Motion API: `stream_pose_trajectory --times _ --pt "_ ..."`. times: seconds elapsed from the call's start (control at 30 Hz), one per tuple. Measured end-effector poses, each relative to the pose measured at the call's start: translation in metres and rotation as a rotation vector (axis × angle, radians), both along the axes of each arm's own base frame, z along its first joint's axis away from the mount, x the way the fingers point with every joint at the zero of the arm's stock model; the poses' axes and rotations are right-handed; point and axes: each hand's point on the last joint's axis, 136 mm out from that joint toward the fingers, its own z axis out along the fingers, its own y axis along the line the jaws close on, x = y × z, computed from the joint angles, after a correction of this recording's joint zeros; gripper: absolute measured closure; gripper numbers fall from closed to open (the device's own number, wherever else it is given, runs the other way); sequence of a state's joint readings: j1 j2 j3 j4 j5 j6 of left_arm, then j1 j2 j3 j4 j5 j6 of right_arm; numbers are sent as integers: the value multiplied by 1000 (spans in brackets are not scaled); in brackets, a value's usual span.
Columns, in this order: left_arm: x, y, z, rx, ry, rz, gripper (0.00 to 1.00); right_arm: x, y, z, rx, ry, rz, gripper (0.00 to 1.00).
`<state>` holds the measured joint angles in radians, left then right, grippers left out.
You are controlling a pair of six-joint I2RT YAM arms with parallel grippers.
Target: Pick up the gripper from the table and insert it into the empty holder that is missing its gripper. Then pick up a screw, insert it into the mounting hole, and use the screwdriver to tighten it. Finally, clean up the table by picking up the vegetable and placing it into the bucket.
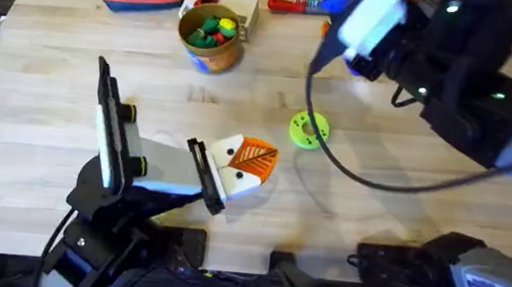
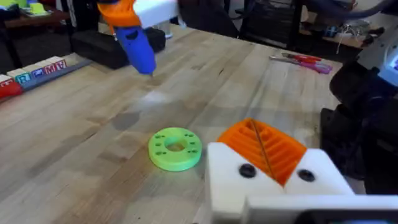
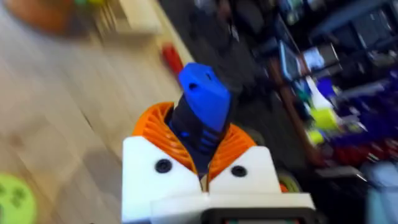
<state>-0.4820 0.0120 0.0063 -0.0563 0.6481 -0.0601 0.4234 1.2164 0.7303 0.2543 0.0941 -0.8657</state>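
Up at two o'clock, right gripper (image 3: 202, 171) clamps the stiff, light screwdriver (image 3: 202, 118) mid-barrel; left gripper (image 1: 240, 168) fingers together.

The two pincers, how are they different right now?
The right pincer is shut on the blue screwdriver; the left pincer is shut with nothing between its pads. The right one hangs above the table's far side near the red tool; the left one sits low, beside the green ring. Both have white fingers with orange ribbed pads.
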Motion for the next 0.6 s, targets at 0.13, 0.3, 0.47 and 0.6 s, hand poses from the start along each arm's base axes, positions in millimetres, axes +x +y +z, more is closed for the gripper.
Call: stream_pose_trajectory --times 0.13,0.3,0.47,0.6 --pt "0 0 0 0 0 2 996 10 -27 -59 -313 96 -69 996" --pt "0 0 0 0 0 2 996 15 -38 -115 -519 198 -58 996" --pt "0 0 0 0 0 2 996 16 -40 -138 -579 240 -44 996" --pt "0 0 0 0 0 2 996 14 -42 -156 -613 280 -34 994"
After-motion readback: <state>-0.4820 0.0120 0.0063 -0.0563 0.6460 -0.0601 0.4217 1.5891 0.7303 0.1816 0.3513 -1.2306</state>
